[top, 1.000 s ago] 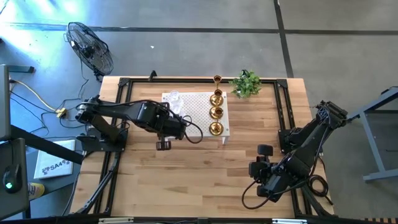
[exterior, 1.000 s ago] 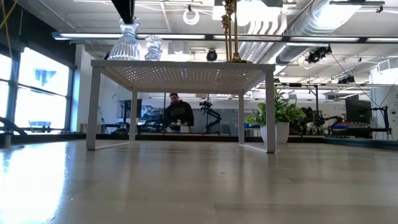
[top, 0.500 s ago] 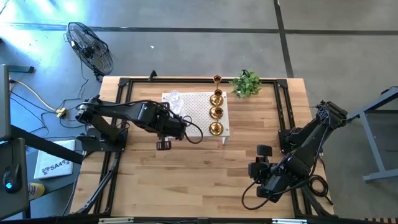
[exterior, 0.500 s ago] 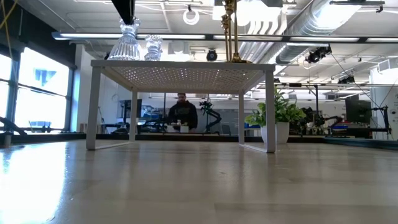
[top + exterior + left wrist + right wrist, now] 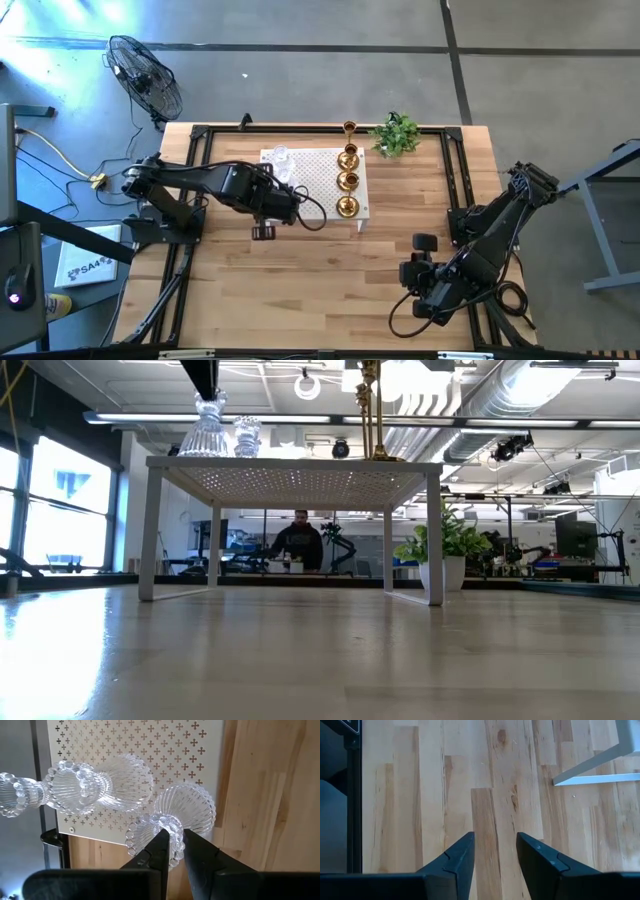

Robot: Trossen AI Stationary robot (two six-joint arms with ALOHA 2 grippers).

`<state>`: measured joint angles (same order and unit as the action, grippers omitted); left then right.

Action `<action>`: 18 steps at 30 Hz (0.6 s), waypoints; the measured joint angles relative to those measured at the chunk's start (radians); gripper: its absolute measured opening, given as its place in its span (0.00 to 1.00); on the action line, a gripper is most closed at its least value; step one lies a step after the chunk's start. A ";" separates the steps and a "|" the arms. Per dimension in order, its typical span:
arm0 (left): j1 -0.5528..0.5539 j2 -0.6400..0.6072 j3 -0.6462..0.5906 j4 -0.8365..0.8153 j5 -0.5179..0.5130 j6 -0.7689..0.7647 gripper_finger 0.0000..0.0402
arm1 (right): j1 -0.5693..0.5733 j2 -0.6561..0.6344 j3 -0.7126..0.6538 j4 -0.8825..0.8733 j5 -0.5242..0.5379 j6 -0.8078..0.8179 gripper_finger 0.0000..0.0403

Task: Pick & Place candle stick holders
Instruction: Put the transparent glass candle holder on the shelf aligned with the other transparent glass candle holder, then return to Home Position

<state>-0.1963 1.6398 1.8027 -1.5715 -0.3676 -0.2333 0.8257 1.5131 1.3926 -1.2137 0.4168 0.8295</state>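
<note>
Left claw [image 5: 173,849] clenched on the beaded neck of a clear ribbed-glass candle stick holder [image 5: 186,809] standing at the white perforated platform's [image 5: 170,750] edge; glass is rigid, slippery, breakable. Right claw [image 5: 495,851] released, idle above the desk.

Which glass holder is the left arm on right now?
On the white perforated platform, look at the end away from the gold holders. Two clear glass holders stand there; the left gripper is shut on the one at the platform's edge, not its neighbour.
</note>
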 joint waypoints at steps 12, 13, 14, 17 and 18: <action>0.000 -0.002 0.002 0.000 -0.009 -0.008 0.27 | 0.000 0.000 0.000 0.000 0.000 0.000 0.34; 0.000 -0.002 0.002 0.000 -0.008 -0.009 0.28 | 0.000 0.000 0.000 0.000 0.000 0.000 0.34; 0.000 -0.002 0.002 0.000 -0.008 -0.009 0.30 | 0.000 0.000 0.000 0.000 0.000 0.000 0.34; 0.000 -0.002 0.002 0.000 -0.008 -0.011 0.35 | 0.000 0.000 0.000 0.000 0.000 0.000 0.34; 0.000 -0.002 0.002 0.000 -0.008 -0.011 0.36 | 0.000 0.000 0.000 0.000 -0.001 0.000 0.34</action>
<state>-0.1963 1.6382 1.8042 -1.5711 -0.3756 -0.2447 0.8256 1.5131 1.3926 -1.2136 0.4160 0.8291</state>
